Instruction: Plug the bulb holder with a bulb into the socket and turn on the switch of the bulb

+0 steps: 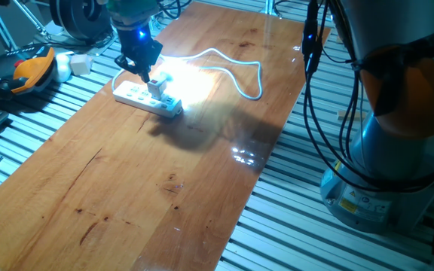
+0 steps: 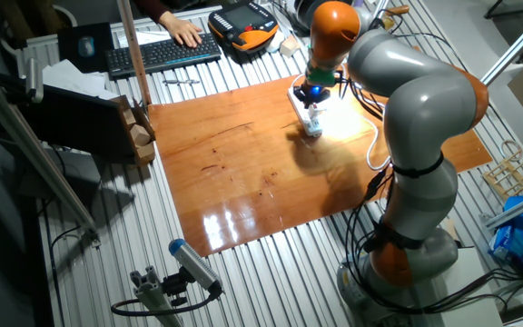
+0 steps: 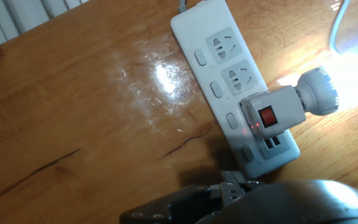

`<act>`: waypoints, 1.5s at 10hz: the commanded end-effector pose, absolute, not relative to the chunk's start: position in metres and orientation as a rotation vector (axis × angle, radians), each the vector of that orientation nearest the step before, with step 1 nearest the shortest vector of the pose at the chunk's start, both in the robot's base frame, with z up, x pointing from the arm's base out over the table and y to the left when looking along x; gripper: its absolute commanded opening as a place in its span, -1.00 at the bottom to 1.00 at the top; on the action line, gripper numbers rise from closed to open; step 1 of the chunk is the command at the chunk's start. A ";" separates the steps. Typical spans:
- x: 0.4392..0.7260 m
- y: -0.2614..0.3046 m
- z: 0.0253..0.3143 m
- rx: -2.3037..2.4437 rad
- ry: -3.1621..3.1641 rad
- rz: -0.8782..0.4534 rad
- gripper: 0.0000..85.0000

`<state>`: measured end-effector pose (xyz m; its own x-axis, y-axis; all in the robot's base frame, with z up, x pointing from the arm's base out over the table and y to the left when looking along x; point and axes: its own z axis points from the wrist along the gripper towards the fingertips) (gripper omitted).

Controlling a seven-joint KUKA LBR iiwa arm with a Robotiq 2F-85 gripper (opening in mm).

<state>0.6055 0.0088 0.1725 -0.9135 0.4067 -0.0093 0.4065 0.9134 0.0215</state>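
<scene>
The socket, a long white power strip, lies on the wooden table at its far end, with its white cable looping to the right. The white bulb holder is plugged into an outlet near the strip's end. Its red switch faces up. The bulb sticks out sideways and glows brightly, washing out the table beside it. My gripper hangs just above the holder, its fingertips together and holding nothing. In the hand view only its dark tip shows, below the strip.
My own grey and orange arm base stands to the right of the table. An orange teach pendant and a keyboard with a person's hand on it lie beyond the far edge. A wooden block stands at one table side.
</scene>
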 end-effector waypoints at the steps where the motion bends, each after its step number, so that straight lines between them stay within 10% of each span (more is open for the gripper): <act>1: 0.606 0.009 0.173 0.659 3.056 0.032 -1.00; 15: 0.606 0.009 0.173 0.362 3.145 -0.085 -1.00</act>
<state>0.6056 0.0084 0.1723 -0.9738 0.2265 0.0202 0.2251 0.9728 -0.0552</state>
